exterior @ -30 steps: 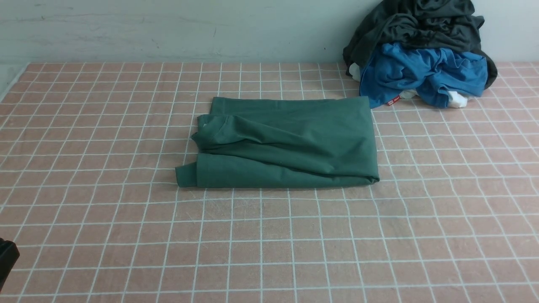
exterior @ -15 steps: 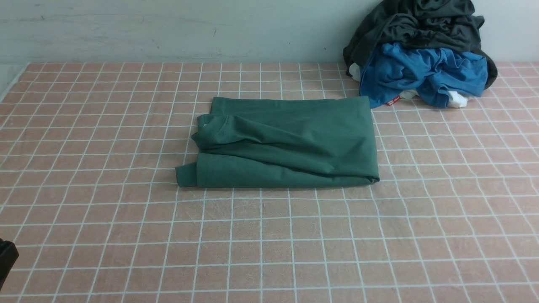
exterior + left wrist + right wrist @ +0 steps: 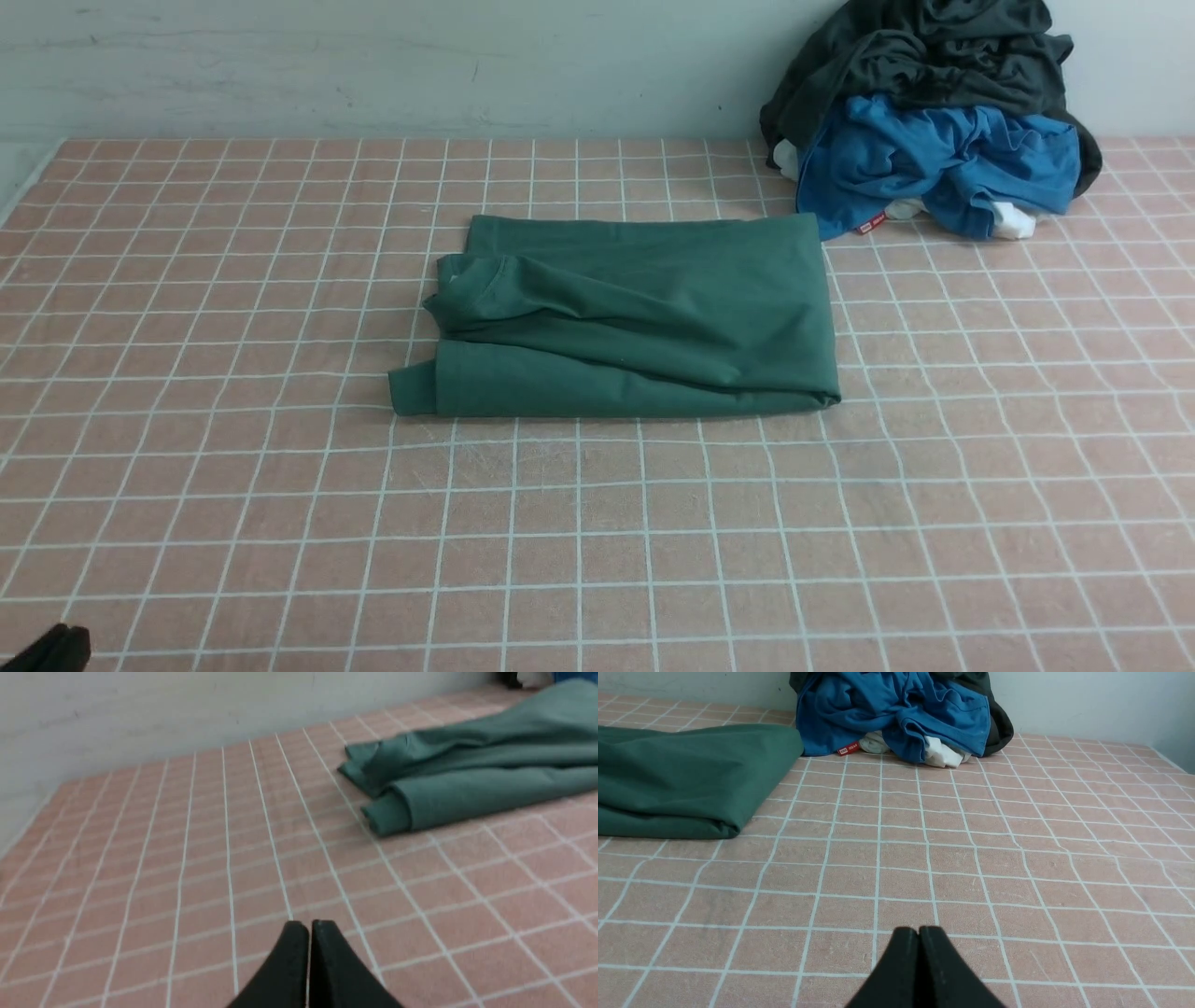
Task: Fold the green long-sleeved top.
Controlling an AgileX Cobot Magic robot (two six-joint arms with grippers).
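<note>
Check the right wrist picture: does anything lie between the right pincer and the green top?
Nothing does. In the right wrist view only bare checked tablecloth separates the shut right pincer from the folded green top.

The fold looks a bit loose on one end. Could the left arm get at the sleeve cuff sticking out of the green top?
Probably yes. The cuff lies on bare cloth, with nothing between it and the shut left gripper.
</note>
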